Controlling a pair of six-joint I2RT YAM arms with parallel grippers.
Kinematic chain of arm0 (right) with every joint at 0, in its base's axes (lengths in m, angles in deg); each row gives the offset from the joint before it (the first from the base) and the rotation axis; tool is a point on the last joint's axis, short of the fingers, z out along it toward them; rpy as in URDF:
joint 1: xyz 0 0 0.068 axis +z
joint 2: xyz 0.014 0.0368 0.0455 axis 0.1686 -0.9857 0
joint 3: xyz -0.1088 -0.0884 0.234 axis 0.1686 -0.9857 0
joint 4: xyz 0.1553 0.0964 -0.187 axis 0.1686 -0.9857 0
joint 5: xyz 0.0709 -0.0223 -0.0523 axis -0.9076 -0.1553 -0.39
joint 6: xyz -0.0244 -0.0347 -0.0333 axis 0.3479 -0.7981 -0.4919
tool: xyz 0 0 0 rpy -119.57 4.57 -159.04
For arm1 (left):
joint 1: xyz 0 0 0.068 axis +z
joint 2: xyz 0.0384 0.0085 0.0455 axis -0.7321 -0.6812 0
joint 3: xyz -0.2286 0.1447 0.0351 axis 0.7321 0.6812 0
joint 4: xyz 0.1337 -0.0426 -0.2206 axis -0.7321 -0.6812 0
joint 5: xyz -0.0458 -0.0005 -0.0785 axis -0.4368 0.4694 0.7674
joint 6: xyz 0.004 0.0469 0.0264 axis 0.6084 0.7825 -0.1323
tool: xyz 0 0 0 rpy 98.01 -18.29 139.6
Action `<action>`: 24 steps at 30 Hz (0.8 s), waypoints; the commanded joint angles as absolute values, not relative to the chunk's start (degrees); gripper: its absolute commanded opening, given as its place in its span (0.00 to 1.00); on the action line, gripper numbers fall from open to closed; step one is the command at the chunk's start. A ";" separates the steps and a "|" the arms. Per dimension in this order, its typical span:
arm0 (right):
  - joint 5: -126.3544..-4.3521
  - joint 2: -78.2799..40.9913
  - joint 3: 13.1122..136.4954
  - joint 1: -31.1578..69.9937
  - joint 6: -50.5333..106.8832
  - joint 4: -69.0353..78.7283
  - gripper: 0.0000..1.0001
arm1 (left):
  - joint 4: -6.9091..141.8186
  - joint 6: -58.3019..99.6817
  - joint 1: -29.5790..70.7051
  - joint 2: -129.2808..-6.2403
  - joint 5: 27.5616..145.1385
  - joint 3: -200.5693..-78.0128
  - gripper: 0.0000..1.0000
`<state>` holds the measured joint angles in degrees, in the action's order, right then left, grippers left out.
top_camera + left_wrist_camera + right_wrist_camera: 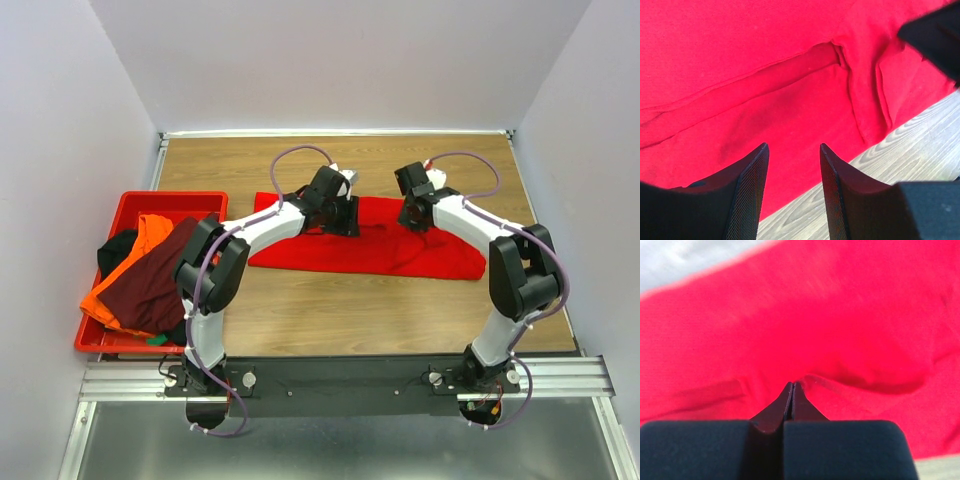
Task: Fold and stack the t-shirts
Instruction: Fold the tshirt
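- The red t-shirt (380, 250) lies spread in a long band across the middle of the table, directly beneath both of my grippers.
- My left gripper (792, 147) hangs just above the shirt's near edge with its fingers partly open, holding nothing.
- My right gripper (792, 385) is closed tight, its tips pressed into a fold of the red cloth; I cannot tell whether any fabric is caught between them.
- The orange t-shirt (150, 240), the maroon t-shirt (155, 285) and the black t-shirt (113, 252) are heaped in the red crate (170, 197) at the table's left edge.
- The table (400, 310) is pale wood-grain board, walled by plain light panels (60, 120).
- The red cloth is soft, matte and creased, with stitched seams and a folded sleeve.
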<state>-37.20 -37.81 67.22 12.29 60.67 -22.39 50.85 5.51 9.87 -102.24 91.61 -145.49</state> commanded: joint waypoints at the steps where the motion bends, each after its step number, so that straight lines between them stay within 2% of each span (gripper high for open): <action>1: -37.49 -40.83 72.55 12.00 58.37 -20.05 0.00 | 50.59 6.25 10.24 -100.55 90.83 -145.17 0.53; 15: -46.46 -45.22 73.88 12.00 54.15 -14.86 0.02 | 50.67 6.08 10.68 -101.07 90.75 -144.90 0.53; 20: -45.24 -45.58 73.70 12.09 54.58 -14.60 0.03 | 51.37 6.08 10.59 -100.81 91.62 -144.21 0.54; 24: -41.64 -40.32 70.02 12.00 56.42 -14.77 0.02 | 52.17 5.99 9.62 -100.72 92.59 -144.20 0.55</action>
<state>-44.46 -44.59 72.07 12.29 55.32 -15.75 51.11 5.48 10.48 -102.17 91.69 -144.86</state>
